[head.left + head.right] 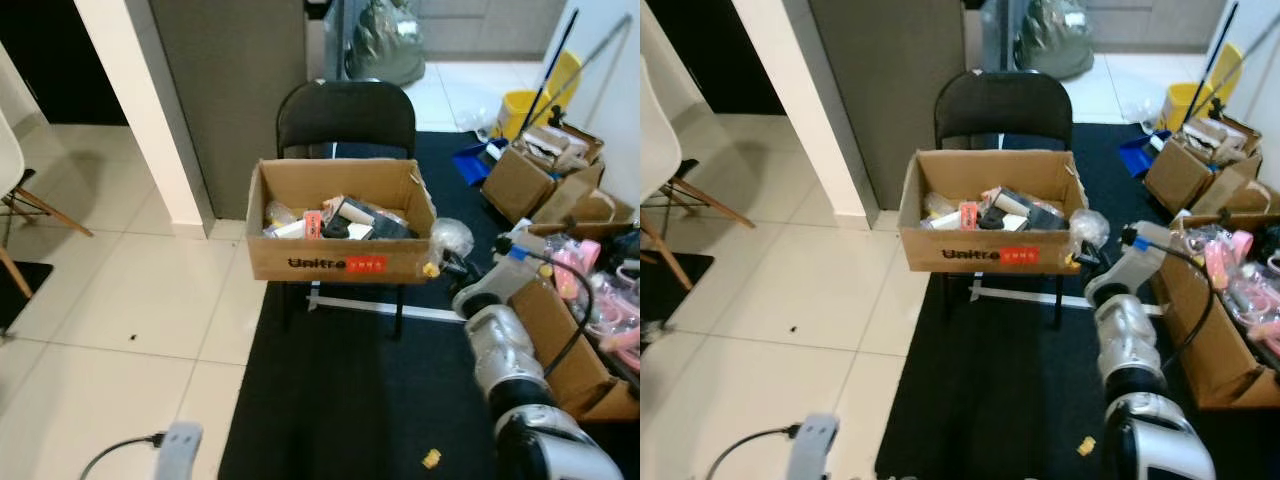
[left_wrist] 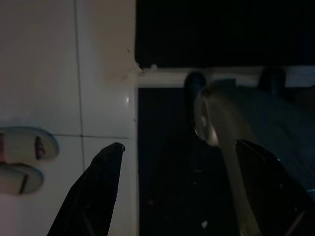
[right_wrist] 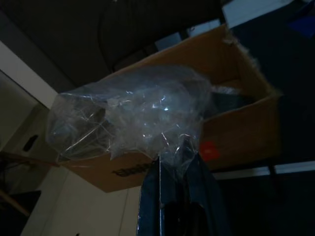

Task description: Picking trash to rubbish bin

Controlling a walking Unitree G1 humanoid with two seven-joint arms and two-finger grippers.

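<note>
The cardboard box (image 1: 340, 262) that serves as the rubbish bin sits on the seat of a black folding chair (image 1: 345, 116), and it already holds a jumble of packets and scraps. Taking the box as the landmark: the right pincer (image 3: 178, 162) is just off the box's right front corner, its fingers pressed together on the tail of a crumpled clear plastic bag (image 1: 450, 238). In the right wrist view the bag (image 3: 133, 118) billows up in front of the box wall, level with or slightly above the rim, but not yet over the opening. The bag seems to hang close beside the box's right wall; whether it touches the cardboard cannot be told.

The step in hand looks like the carry-and-drop: the trash is gripped and brought to the bin, and only the release is left. The next move calls for lifting the bag over the right rim and moving it inward above the contents before the fingers part. Because the film is light and springy, it could catch on the rim or cling to a finger, so a release well inside the walls seems safer than one at the edge.

The left pincer (image 2: 177, 162) hangs idle low to the left of the box, fingers spread, over the edge where the white floor tiles meet the black mat (image 1: 350, 400). A small yellow scrap (image 1: 431, 459) lies on the mat in front of the box, likely trash too.
</note>
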